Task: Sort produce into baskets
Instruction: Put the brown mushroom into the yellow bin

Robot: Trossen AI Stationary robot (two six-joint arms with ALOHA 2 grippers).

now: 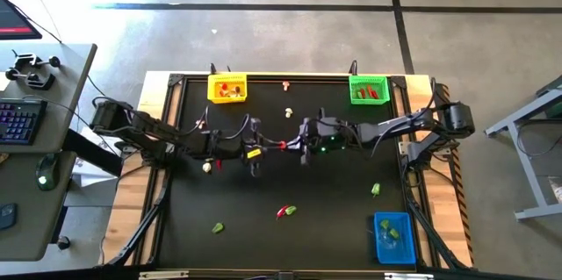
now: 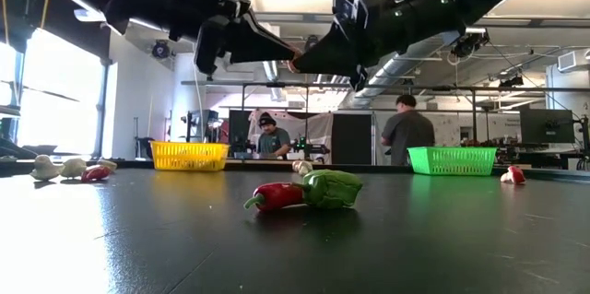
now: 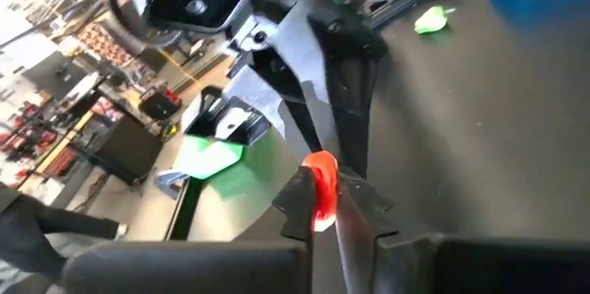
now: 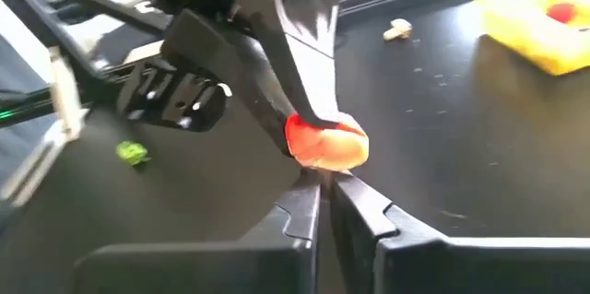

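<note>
High view: I see my left gripper (image 1: 279,145) and right gripper (image 1: 291,144) meet mid-table over a red piece (image 1: 284,145). Low view: both raised above the table (image 2: 295,239). Left wrist view: own fingers pinch it. Right wrist view: both pairs clamp it.

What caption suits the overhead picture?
Left end effector and right end effector meet mid-table on one red piece.
</note>
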